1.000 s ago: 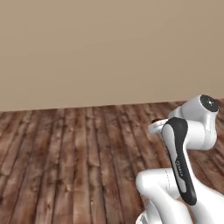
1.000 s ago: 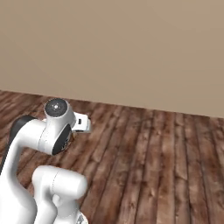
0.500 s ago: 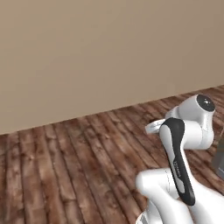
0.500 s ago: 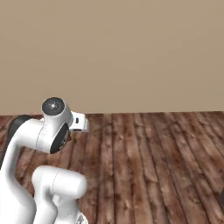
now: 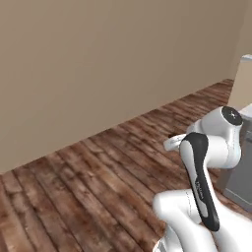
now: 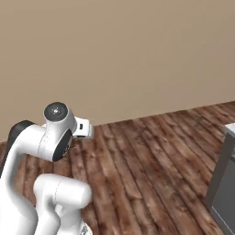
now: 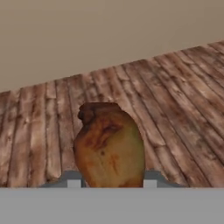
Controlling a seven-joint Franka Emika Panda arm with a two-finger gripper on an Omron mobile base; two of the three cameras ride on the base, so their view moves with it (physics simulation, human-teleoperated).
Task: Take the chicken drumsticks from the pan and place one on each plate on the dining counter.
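Gripper (image 7: 109,180) was pinching a chicken drumstick (image 7: 109,146), one finger showing on each side of the meat at the bottom of the hand view. The drumstick sat clamped between them, orange-brown, pointing away from the camera, held clear above the wooden floor (image 7: 183,96).

You had one piece in hand and nothing placed, as far as these views showed. No pan, no plates in sight, so I couldn't tell you whether the other drumstick had been delivered or was waiting in the pan.

Both base views looked at a plain beige wall (image 5: 98,64) and plank floor, with the arm (image 5: 206,162) folded close over the base. A grey panel (image 6: 225,183) stood at the right edge of the right base view, and a grey block showed at the right edge of the left base view too. It could have been the dining desk's base, but too little of it was visible to say.

My read: you were mid-transport, base heading toward that grey panel. Left to do for this piece: reach the dining desk, find a plate, set the drumstick on it, let go. Then the second piece, if it wasn't already done.
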